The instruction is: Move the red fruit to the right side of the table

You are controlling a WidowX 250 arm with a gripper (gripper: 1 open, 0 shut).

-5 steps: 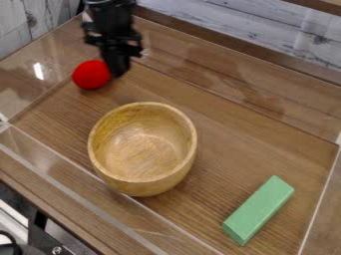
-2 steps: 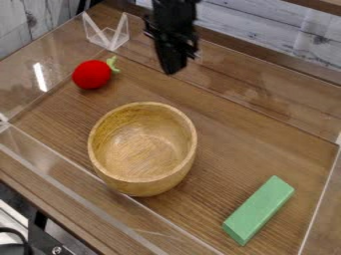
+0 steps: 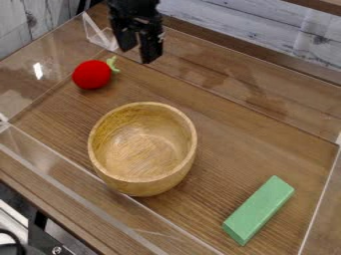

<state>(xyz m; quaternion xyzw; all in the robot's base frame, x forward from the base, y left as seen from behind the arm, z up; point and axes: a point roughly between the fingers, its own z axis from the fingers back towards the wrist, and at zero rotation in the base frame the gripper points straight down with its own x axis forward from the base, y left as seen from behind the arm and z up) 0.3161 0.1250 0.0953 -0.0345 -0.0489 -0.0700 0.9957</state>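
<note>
Wood-grain bench (image 3: 253,105), clear low walls at its edges; landmark, one round wooden bowl (image 3: 143,148).

Red fruit, one (image 3: 91,75): beyond the bowl and to its left as viewed, green leaf at its side, resting on the wood.

Claw, one (image 3: 142,50): beyond the bowl, near its far side, raised and somewhat blurred; fingers appear parted, released, nothing seen between them.

Green block, one (image 3: 258,210): right of the bowl, toward the near edge.

Latest change: the arm has swung back leftward, toward the fruit's side of the bowl. For the task, likely a fresh approach to grasp; the fruit has yet to reach the right.

Against the earlier frame: claw then farther right, beyond the bowl; fruit, bowl and block unmoved.
</note>
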